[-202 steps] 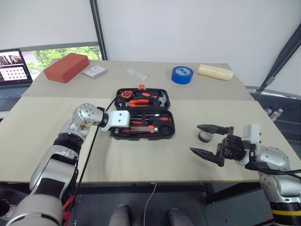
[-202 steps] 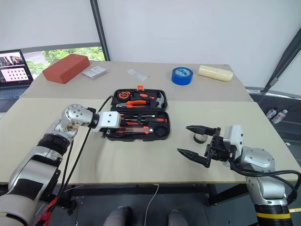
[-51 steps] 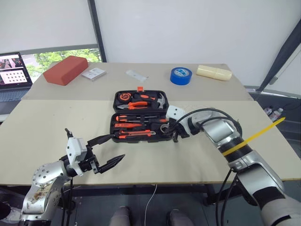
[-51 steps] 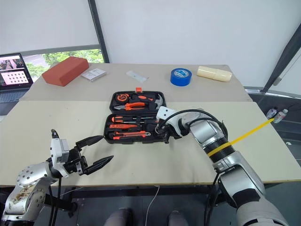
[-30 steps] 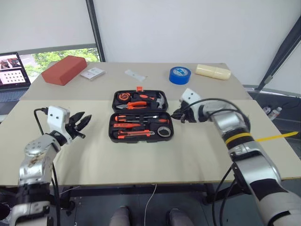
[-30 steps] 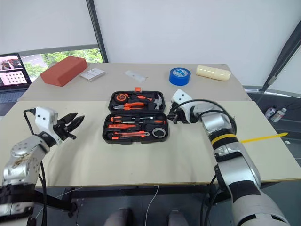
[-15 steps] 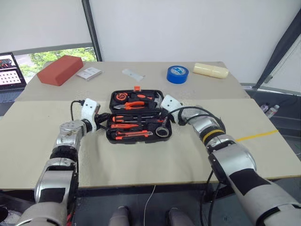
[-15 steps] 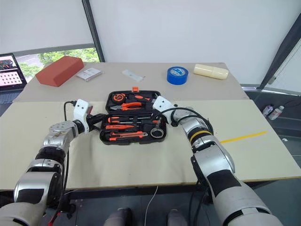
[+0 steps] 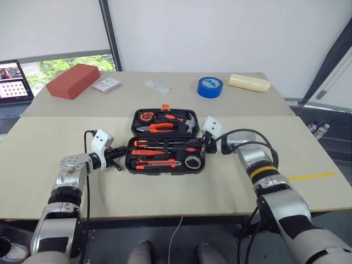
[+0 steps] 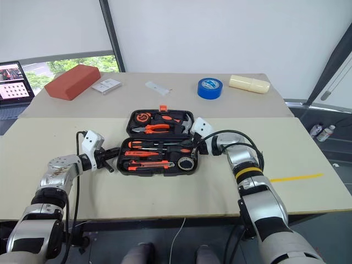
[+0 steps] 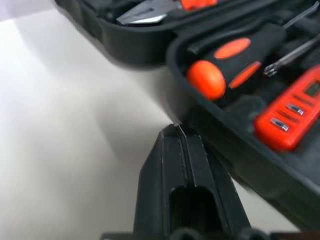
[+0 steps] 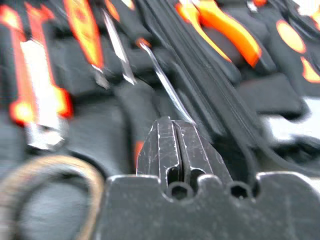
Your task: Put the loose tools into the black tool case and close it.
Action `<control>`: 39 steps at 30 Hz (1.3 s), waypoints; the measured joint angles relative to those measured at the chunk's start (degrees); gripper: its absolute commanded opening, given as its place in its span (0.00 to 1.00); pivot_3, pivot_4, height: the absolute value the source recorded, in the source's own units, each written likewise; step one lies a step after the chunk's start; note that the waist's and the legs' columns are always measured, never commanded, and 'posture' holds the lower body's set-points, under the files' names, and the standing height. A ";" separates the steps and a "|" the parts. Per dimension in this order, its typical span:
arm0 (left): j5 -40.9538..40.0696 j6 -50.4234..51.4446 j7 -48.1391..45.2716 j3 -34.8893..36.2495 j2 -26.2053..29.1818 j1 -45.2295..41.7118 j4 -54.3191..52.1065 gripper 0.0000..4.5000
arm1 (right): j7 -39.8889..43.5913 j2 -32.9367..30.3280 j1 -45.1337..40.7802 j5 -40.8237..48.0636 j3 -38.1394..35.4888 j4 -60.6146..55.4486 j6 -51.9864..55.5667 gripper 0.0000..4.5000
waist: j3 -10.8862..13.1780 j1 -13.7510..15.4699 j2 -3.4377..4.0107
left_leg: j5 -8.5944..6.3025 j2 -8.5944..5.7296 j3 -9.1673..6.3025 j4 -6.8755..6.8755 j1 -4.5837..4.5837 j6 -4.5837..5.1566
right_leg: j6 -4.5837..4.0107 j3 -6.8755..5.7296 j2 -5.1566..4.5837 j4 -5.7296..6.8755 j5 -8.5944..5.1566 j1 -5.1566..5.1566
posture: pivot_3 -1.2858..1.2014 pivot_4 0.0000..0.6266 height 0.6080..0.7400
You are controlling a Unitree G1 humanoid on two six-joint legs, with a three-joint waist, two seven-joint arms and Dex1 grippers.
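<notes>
**Tool case lies open mid-table, ready for closing**

Tool case (image 9: 165,144) is laid open flat, screwdrivers (image 9: 147,143), utility knife (image 9: 155,163) and tape roll (image 9: 192,161) seated in its near half. Rigid moulded plastic is judged light but slick; the half is best lifted by its side edges. Left gripper (image 9: 117,164) and right gripper (image 9: 204,147) are pressed together, empty, at opposite sides.
</notes>
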 measured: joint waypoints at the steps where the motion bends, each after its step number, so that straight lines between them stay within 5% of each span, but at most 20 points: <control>1: -0.01 0.01 0.08 0.00 -0.01 0.07 -0.63 0.00 | -1.12 -0.53 -0.47 0.34 -0.52 -0.64 0.81 0.00 | 0.00 0.09 0.00 | 0.03 0.00 -0.01 0.04 0.00 0.00 | 0.02 -0.01 0.00 -0.01 0.03 0.01 | 0.52 0.24 1.00; 11: 1.39 -0.21 6.14 -0.16 -0.90 -5.04 2.34 0.00 | -17.17 -4.19 -2.93 -8.64 2.37 10.66 1.63 0.00 | 0.00 -0.03 0.00 | 0.10 -0.02 0.00 0.03 0.00 0.03 | 0.02 0.03 0.00 -0.05 0.10 0.01 | 0.52 0.24 1.00; 23: 3.52 -2.41 2.44 -1.29 -2.22 -9.70 10.53 0.00 | -13.86 0.50 -3.82 -9.47 2.21 19.88 -9.58 0.00 | 0.00 -0.27 0.00 | 0.09 -0.08 -0.01 0.00 -0.04 0.04 | 0.09 0.04 -0.03 -0.14 0.11 0.04 | 0.52 0.24 1.00; 30: -0.51 3.90 -3.97 -0.63 0.53 3.46 -9.40 0.00 | -3.11 -3.55 8.13 -6.01 1.91 1.36 -9.11 0.00 | 0.00 -0.26 0.01 | 0.02 -0.05 -0.02 -0.25 -0.03 0.05 | 0.14 0.03 -0.03 -0.16 0.07 -0.01 | 0.52 0.24 1.00; 38: -6.14 17.89 -1.00 1.90 1.65 19.24 -33.20 0.00 | -0.90 -7.66 18.58 -2.80 1.96 -17.33 0.43 0.00 | 0.01 -0.13 0.00 | 0.09 -0.01 -0.01 -0.03 0.08 0.04 | 0.05 0.04 0.00 -0.08 0.04 0.05 | 0.52 0.24 1.00; 39: -7.66 20.11 0.04 3.08 2.00 20.84 -35.09 0.06 | -0.78 -8.35 20.14 -1.76 1.57 -19.83 2.18 0.06 | 0.01 -0.11 0.00 | 0.10 0.00 -0.01 0.03 0.15 0.04 | 0.05 0.04 -0.02 -0.07 0.04 0.13 | 0.52 0.24 1.00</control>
